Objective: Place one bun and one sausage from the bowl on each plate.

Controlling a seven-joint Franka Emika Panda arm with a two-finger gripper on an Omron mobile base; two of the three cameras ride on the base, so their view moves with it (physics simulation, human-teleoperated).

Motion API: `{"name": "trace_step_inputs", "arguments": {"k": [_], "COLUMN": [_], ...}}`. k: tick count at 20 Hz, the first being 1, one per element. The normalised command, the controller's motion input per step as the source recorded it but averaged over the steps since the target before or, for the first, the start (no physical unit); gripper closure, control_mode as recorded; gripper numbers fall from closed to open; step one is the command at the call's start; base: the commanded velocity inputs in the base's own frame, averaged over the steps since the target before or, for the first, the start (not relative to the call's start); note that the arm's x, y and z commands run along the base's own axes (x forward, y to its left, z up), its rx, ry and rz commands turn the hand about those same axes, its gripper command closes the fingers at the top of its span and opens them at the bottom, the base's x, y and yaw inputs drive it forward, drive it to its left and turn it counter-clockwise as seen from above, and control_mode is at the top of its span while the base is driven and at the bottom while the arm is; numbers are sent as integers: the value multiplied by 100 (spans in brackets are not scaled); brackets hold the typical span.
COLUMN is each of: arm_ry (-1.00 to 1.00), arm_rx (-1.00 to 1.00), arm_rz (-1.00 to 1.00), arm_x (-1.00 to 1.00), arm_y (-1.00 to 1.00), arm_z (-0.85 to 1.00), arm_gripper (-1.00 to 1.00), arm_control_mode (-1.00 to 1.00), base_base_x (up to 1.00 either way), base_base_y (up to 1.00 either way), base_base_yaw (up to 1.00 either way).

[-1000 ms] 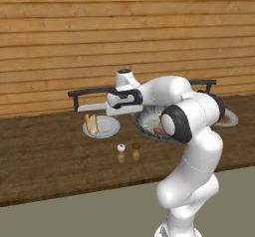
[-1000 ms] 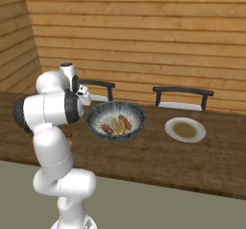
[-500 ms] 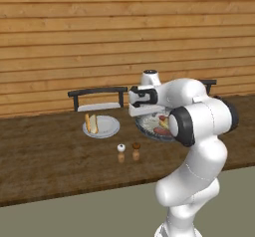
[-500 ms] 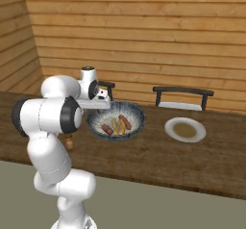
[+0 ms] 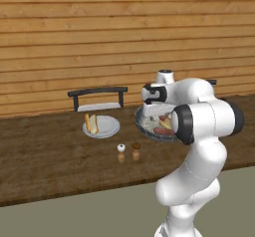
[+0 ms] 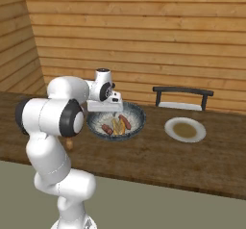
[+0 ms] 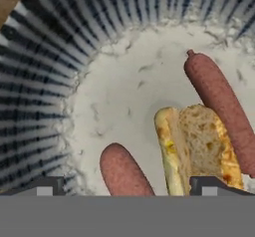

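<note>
Jaws apart, poised over the bowl

The gripper hung above the bowl with its jaws spread wide and nothing between them; one dark fingertip showed over the bowl's striped rim side and the other over the bun. Inside the bowl's pale speckled floor lay that bun, a long sausage just beside it, and a second sausage on the bun's other side. The bowl sat on the wooden counter. One plate stood to the bowl's left in the left base view, already carrying a bun. The other plate sat on the bowl's far side, near a dark-backed chair. Two small shakers stood on the counter in front of the first plate.
</note>
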Motion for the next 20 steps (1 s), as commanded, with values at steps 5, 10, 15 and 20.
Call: {"name": "trace_step_inputs", "arguments": {"k": [5, 10, 15, 20], "arm_ry": [11, 4, 0, 1], "arm_rx": [0, -1, -5, -6], "arm_rz": [0, 0, 3, 3], "arm_x": [-26, -16, -13, -16], "arm_y": [0, -1, -15, -11], "arm_z": [0, -3, -19, -30], "arm_gripper": [-100, -100, -100, -100], "arm_control_mode": [-100, -100, -100, -100], "base_base_x": [0, 0, 0, 0], "base_base_y": [0, 0, 0, 0], "base_base_yaw": [0, 0, 0, 0]}}
